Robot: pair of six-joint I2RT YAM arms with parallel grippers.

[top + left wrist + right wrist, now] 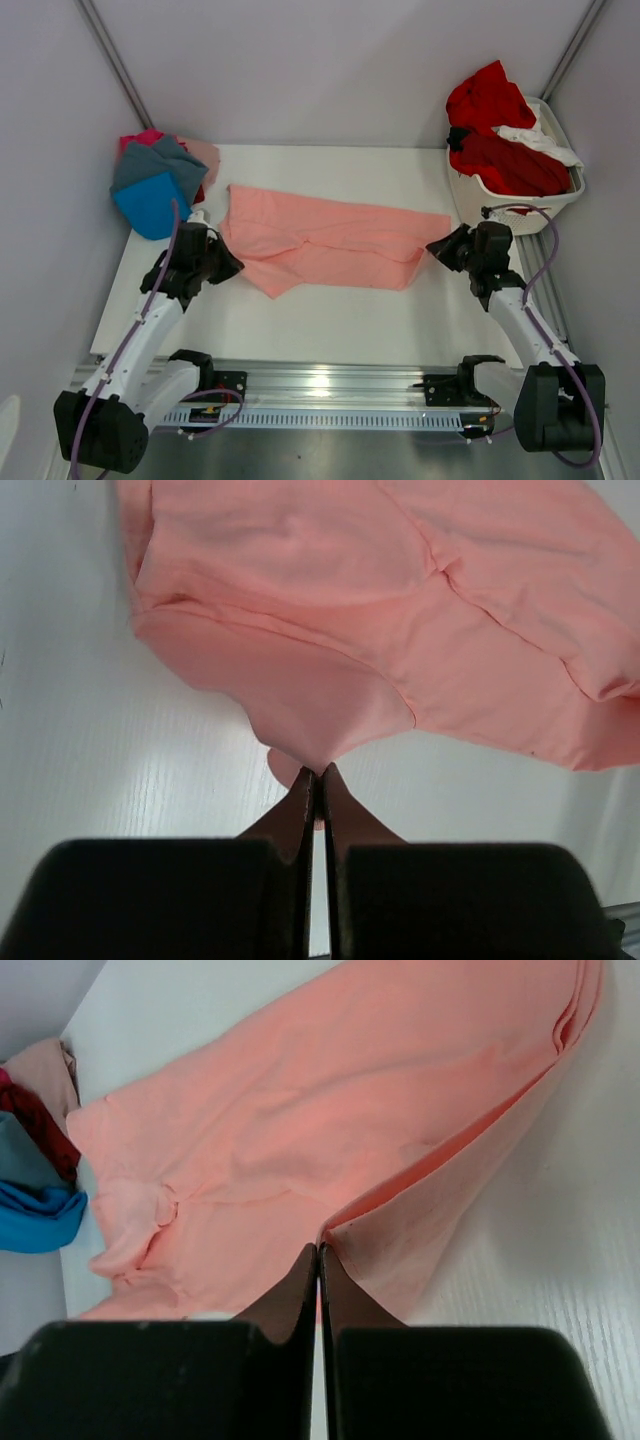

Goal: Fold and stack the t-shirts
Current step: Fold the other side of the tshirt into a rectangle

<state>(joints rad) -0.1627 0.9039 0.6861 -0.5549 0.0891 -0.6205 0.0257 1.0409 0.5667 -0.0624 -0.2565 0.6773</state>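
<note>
The salmon-pink t-shirt (320, 240) lies stretched across the middle of the white table, partly folded. My left gripper (226, 262) is shut on its left edge; the left wrist view shows the cloth (380, 630) pinched at the fingertips (318, 772). My right gripper (440, 247) is shut on its right edge; the right wrist view shows a cloth fold (330, 1130) pinched between the tips (320, 1248). A pile of shirts, bright blue (150, 205), grey (160, 165), magenta and pale pink, sits at the back left. Red and white shirts (500, 140) fill the basket.
A white slatted laundry basket (510, 205) stands at the back right, close behind my right gripper. Walls close in the table on the left, right and back. A metal rail (320, 395) runs along the near edge.
</note>
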